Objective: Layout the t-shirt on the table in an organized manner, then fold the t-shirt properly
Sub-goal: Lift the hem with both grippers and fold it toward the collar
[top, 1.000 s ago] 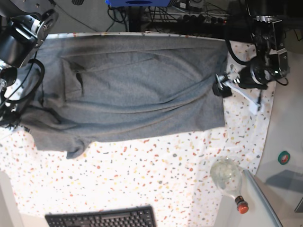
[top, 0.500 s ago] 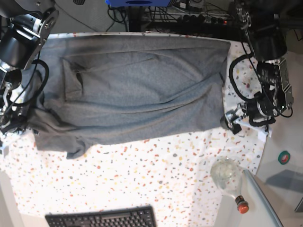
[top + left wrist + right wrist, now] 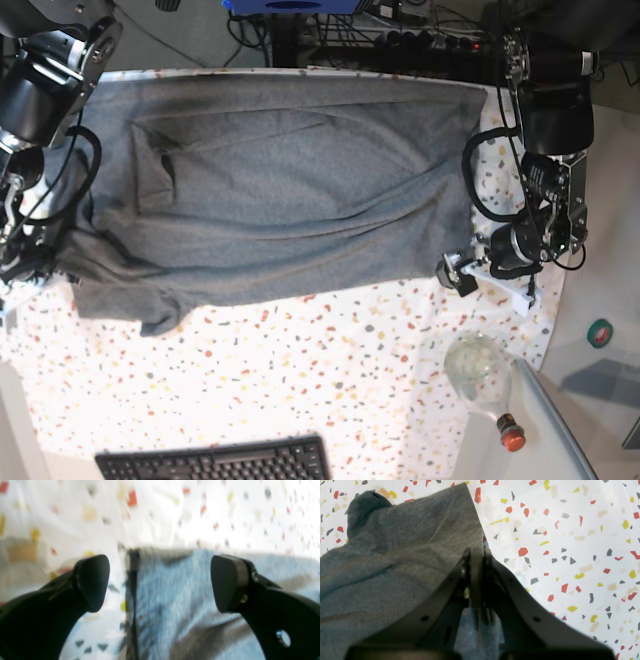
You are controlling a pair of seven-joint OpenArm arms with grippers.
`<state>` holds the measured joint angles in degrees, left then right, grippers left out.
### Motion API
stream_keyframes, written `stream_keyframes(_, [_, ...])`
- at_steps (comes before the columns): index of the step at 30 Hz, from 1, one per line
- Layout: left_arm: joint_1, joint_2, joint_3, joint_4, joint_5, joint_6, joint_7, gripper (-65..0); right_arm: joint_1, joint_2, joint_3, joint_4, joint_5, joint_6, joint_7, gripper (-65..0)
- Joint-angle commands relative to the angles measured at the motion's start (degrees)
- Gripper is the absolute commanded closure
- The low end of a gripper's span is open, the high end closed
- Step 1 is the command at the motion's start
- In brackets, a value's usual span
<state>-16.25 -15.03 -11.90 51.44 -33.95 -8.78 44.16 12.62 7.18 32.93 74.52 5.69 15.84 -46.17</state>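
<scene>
The grey t-shirt (image 3: 290, 190) lies spread across the far half of the speckled table (image 3: 300, 370), with soft wrinkles and a bunched sleeve at its lower left. My left gripper (image 3: 457, 273) hovers open at the shirt's lower right corner. In the left wrist view its fingers (image 3: 92, 582) straddle the corner of the t-shirt (image 3: 187, 592), one over bare table (image 3: 175, 510). At the shirt's left edge my right gripper (image 3: 477, 555) is shut on a fold of the t-shirt (image 3: 395, 555), and cloth shows behind the fingers.
A clear glass bottle (image 3: 480, 372) with a red cap lies at the table's right front corner. A black keyboard (image 3: 215, 462) sits at the near edge. Beyond the right edge lies a green tape roll (image 3: 600, 333). Cables run behind the table's far edge.
My left arm has swung from the middle of the shirt's right edge down to its lower right corner. The right gripper has stayed shut on the left edge.
</scene>
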Motion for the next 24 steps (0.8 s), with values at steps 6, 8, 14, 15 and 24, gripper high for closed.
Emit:
stream_keyframes(6, [-1.0,-0.5,0.0,-2.7,-0.1,0.4,-0.5,-43.8,1.1,0.8,0.0,0.9,0.4,0.0,1.0,0.0])
stream_keyframes(8, [-0.9,-0.5,0.0,-2.8,-0.1,-0.9,-0.5,-29.9,1.1,0.8,0.0,0.9,0.4,0.0,1.0,0.0])
stream_keyframes(14, [-1.0,-0.6,0.0,-3.0,0.2,-4.3,-0.6,0.0,1.2,0.8,0.0,0.8,0.3,0.0,1.6,0.0])
stream_keyframes(15, [-1.0,-0.6,0.0,-2.8,0.2,-4.5,-0.6,0.0,1.1,0.8,-0.1,0.5,0.2,0.0,2.9,0.0])
stream_keyframes(24, [-3.2,-0.5,0.0,5.0,0.2,-4.7,-0.3,0.0,4.8,6.8,-0.4,-20.1,0.2,0.0,18.4,0.0])
